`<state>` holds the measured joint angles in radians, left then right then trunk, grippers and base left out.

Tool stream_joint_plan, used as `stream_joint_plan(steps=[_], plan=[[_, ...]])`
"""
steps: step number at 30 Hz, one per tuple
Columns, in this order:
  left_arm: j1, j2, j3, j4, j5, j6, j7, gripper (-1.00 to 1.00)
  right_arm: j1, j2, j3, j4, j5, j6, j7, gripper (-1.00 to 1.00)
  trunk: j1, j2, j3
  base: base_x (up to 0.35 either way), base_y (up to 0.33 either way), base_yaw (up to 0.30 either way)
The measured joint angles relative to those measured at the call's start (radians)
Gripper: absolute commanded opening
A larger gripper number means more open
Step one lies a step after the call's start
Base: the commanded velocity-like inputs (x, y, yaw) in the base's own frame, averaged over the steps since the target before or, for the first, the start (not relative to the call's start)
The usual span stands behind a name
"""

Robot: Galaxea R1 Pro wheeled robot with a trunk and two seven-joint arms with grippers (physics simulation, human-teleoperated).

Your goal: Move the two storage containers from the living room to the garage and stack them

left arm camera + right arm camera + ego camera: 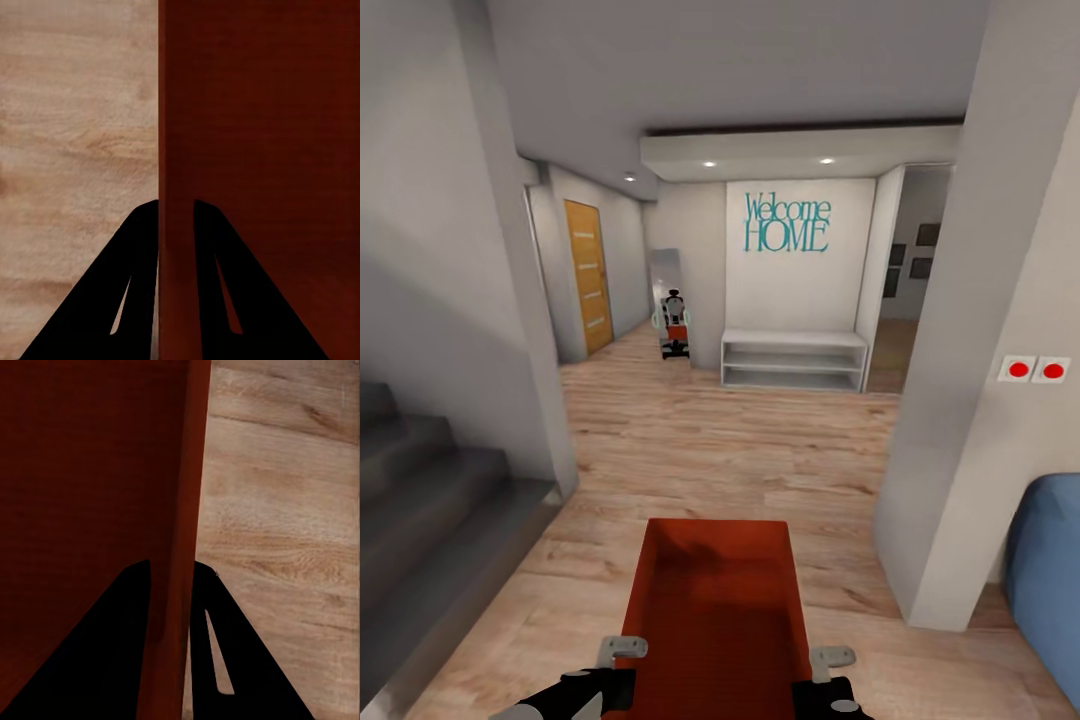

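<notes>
One orange-red storage container [718,610] hangs low in front of me over a light wood plank floor [690,450]. My left gripper [622,650] is shut on its left wall, and the left wrist view shows its fingers [176,204] straddling that wall [255,150]. My right gripper [832,660] is shut on the right wall, its fingers [171,564] on either side of the rim [187,510]. The garage and its floor are out of view.
Grey stairs [430,500] rise at the left. A white wall corner [960,420] with two red switches [1035,369] stands at the right, a blue seat [1050,580] beyond it. Ahead are a white shelf bench [792,360], a leaning mirror [672,305] and an orange door [588,275].
</notes>
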<state>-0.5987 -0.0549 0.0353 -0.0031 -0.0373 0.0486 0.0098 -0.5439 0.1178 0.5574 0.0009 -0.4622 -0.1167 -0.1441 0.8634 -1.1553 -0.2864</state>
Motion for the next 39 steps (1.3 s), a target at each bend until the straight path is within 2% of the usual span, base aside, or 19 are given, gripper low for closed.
stream_joint_plan(steps=[15, 25, 39], plan=[[0.000, 0.000, 0.000, 0.000, 0.000, 0.000, 0.000, -1.00, 0.000, 0.000, 0.001, 0.000, -0.001, 0.000, 0.000, -1.00, 0.000, 0.000, 0.000, 0.324, 0.000, 0.005], [0.000, 0.000, 0.000, 0.000, 0.000, 0.000, 0.000, -1.00, 0.000, 0.000, 0.001, 0.000, -0.001, 0.000, 0.000, -1.00, 0.000, 0.000, 0.000, 0.324, 0.000, 0.204], [0.000, 0.000, 0.000, 0.000, 0.000, 0.000, 0.000, -1.00, 0.000, 0.000, 0.000, 0.000, 0.000, 0.001, 0.000, -1.00, 0.000, 0.000, 0.000, 0.324, 0.000, 0.012]])
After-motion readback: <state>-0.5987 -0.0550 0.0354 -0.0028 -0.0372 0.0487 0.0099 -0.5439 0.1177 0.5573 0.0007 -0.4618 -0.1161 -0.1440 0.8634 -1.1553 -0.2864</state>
